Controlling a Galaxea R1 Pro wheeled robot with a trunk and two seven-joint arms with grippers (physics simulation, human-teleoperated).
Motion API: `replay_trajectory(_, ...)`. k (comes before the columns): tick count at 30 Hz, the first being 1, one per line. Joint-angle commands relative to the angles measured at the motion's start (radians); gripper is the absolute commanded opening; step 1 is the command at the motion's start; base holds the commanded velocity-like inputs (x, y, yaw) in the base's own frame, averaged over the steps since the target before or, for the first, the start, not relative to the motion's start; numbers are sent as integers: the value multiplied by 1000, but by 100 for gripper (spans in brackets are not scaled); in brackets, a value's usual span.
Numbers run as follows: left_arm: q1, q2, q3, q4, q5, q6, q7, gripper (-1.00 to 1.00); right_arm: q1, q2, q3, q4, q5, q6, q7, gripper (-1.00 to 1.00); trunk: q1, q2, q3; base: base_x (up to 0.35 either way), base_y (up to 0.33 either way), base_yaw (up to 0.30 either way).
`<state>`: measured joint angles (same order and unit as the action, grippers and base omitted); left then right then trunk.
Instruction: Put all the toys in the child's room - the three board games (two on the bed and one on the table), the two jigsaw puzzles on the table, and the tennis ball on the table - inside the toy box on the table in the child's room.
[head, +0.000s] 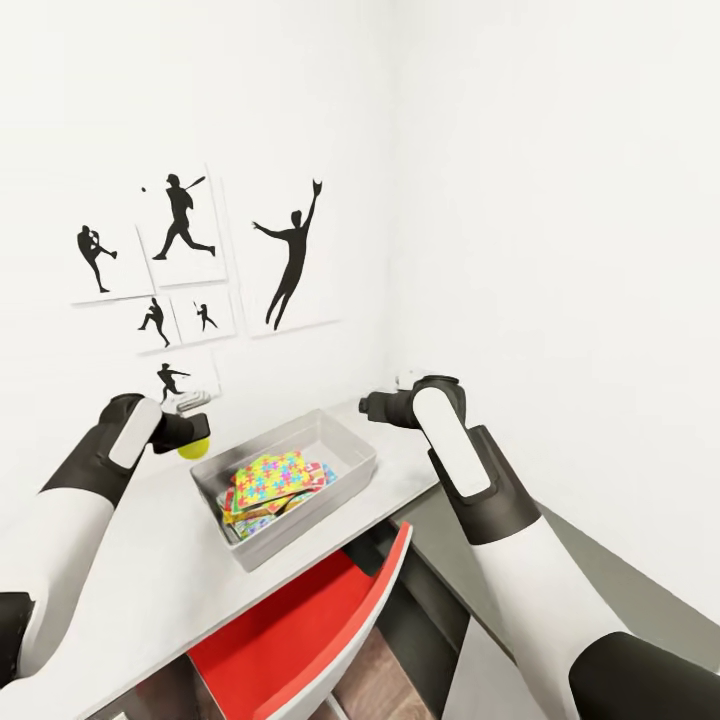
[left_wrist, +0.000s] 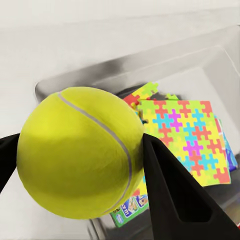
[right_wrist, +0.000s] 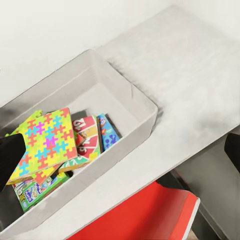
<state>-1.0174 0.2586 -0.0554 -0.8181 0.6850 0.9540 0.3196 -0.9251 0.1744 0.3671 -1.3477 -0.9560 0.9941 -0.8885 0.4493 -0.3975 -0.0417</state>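
Head view: the toy box (head: 345, 452) sits on the pale grey table (head: 150, 560), close to the white wall hung with black baseball-player pictures (head: 180, 215). Inside the box, the jigsaw puzzles (head: 270, 475) lie on top of a loose stack, with board games (head: 245, 518) partly showing beneath them. The left gripper (head: 192, 432) hangs just beside the box's wall-side corner, pinching the yellow-green tennis ball (head: 193, 447) between its fingers.

In the left wrist view the ball (left_wrist: 77, 150) is held tight between two dark fingers (left_wrist: 175, 195), above the box's edge, with the top puzzle (left_wrist: 185, 137) lying in the box behind it.

The right gripper (head: 378, 406) hovers near the far end of the box. Its fingertips (right_wrist: 12, 155) appear at the picture edges in the right wrist view, seemingly spread, though so little shows that I cannot tell for certain. That view shows a red game box (right_wrist: 87, 137) and a blue one (right_wrist: 107, 131) beside the puzzles. A red chair (head: 300, 620) stands tucked under the table, below the box.
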Motion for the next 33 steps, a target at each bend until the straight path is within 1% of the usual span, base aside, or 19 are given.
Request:
replay_trajectory(1, 1, 0, -4, -1, 7, 2, 7, -100, -1, 0, 1, -1, -9, 3, -10, 100, 1, -2, -2, 3, 0, 5)
replay_trajectory(10, 9, 0, -4, -1, 5, 2, 7, -100, -1, 0, 2, -1, -9, 3, -10, 100, 1, -2, -2, 73, -51, 2)
replay_trajectory(15, 11, 1, -4, -1, 5, 2, 7, -100, -1, 0, 3, -1, -9, 3, -10, 100, 1, -2, -2, 25, -11, 68)
replay_trajectory(26, 11, 0, -4, -1, 5, 2, 7, -100, -1, 0, 4, -2, -9, 3, -10, 100, 1, -2, -2, 244, 58, 8)
replay_trajectory(33, 13, 1, -4, -1, 5, 2, 7, -100, -1, 0, 9, -4, -9, 3, -10, 100, 1, -2, -2, 51, 5, 56)
